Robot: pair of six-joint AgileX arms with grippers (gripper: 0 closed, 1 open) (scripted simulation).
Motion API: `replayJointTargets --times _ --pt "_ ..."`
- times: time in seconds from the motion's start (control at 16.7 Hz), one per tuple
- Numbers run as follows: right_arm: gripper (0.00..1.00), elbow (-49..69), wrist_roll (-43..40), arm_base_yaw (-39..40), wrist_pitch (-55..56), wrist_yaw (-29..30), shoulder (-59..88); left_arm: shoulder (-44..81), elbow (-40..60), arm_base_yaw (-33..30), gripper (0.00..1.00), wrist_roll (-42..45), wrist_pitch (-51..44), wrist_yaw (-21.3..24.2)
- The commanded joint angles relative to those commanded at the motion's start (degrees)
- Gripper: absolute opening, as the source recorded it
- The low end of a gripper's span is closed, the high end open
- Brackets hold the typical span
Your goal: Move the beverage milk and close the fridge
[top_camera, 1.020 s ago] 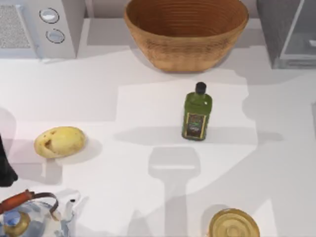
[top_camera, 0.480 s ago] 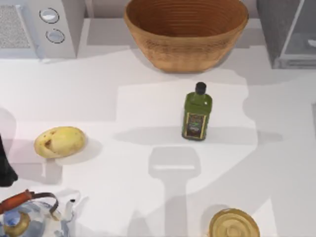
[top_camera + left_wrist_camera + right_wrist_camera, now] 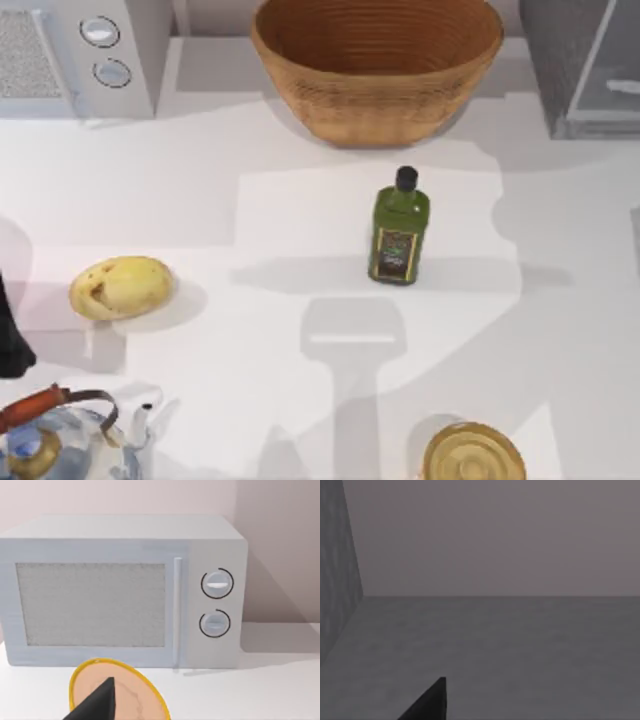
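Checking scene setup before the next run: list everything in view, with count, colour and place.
microwave: 1, white with two round knobs, back left of table
basket: 1, brown woven, back centre
fridge: 1, grey speckled with pale door panel, back right
oil bottle: 1, dark green with black cap, upright at centre
potato: 1, yellow, left side
kettle: 1, blue-white with orange handle, front left
round container: 1, yellow, front, right of centre
table: 1, white
left arm: 1, black, at the left edge
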Motion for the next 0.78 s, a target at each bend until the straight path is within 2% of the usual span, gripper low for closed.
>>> replayJointTargets --times 0.42,0.78 --pt "1.00 -1.24 -0.18 0.26 -0.88 0.25 -1.54 0.00 0.00 0.00 1.00 0.00 0.00 0.00" --pt "1.00 -11.99 -1.42 1.42 -8.05 2.34 -18.76 0.00 0.00 0.00 1.00 0.00 0.00 0.00"
